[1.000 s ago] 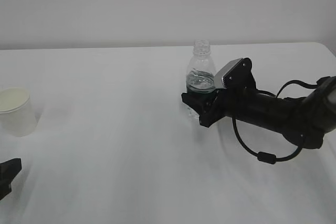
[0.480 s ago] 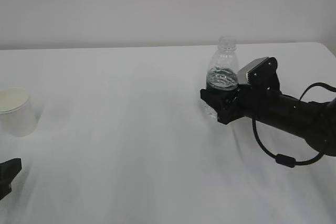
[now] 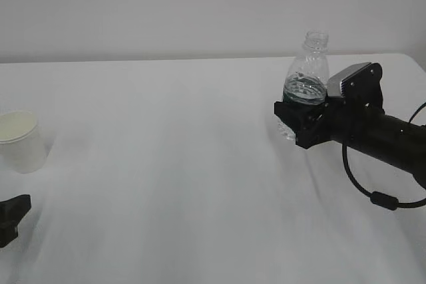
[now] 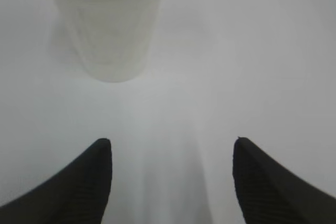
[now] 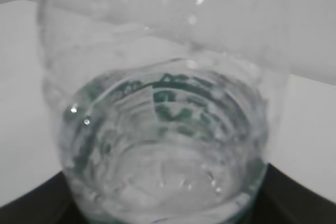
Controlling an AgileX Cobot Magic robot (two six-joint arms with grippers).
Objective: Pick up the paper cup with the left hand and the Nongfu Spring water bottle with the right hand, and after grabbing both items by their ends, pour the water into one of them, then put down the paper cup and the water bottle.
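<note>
The Nongfu Spring water bottle (image 3: 307, 71) stands upright at the right, capless, with water (image 3: 305, 93) near its dark green band. My right gripper (image 3: 293, 123) is shut on its lower body; close up the bottle (image 5: 168, 103) fills the right wrist view, with a black finger (image 5: 299, 198) at each bottom corner. Whether its base touches the table I cannot tell. The white paper cup (image 3: 20, 141) stands upright at the far left. My left gripper (image 3: 9, 217) sits in front of it, open and empty. In the left wrist view the cup (image 4: 107, 24) is ahead of the gripper (image 4: 172, 148), slightly left.
A white table (image 3: 166, 177) carries everything, its far edge meeting a plain pale wall. The right arm's black cable (image 3: 373, 194) loops down near the table surface at the right.
The right gripper has carried the bottle to the right and upward in the exterior view. The cup has stayed put and the left gripper has barely shifted.
</note>
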